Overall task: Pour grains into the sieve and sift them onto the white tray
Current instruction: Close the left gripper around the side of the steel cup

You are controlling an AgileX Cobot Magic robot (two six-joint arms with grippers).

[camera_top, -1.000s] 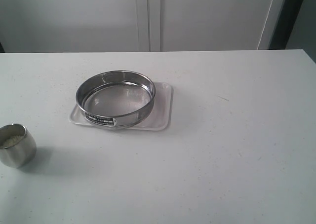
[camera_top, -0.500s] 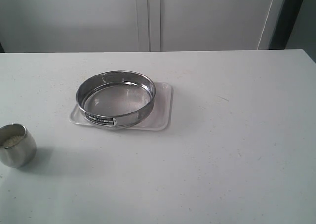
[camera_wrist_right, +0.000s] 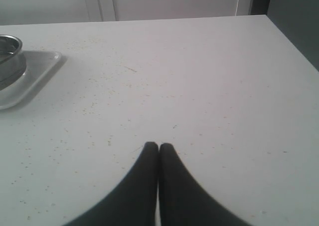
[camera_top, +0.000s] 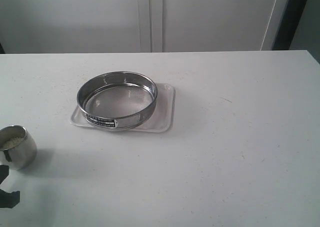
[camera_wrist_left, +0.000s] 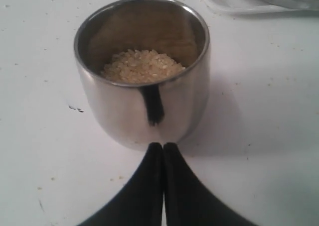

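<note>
sieve: shiny silver-grey steel, fine grey mesh weave inside
label plate: dark with pale print, too small to read
white tray: plain white, left of centre in the exterior view
grains: pale yellow to golden, some whitish
cup: mirror-bright silver with a dark reflected stripe
table: off-white, tiny scattered specks
left gripper: black
right gripper: black

I take this for a bare lab or test room, not a home. A plain white table fills most of my exterior view, with flat pale cabinet doors across the top and a dark vertical strip at upper right. Left of centre, the steel test sieve with its printed label plate sits on a white tray: lab gear.
</note>
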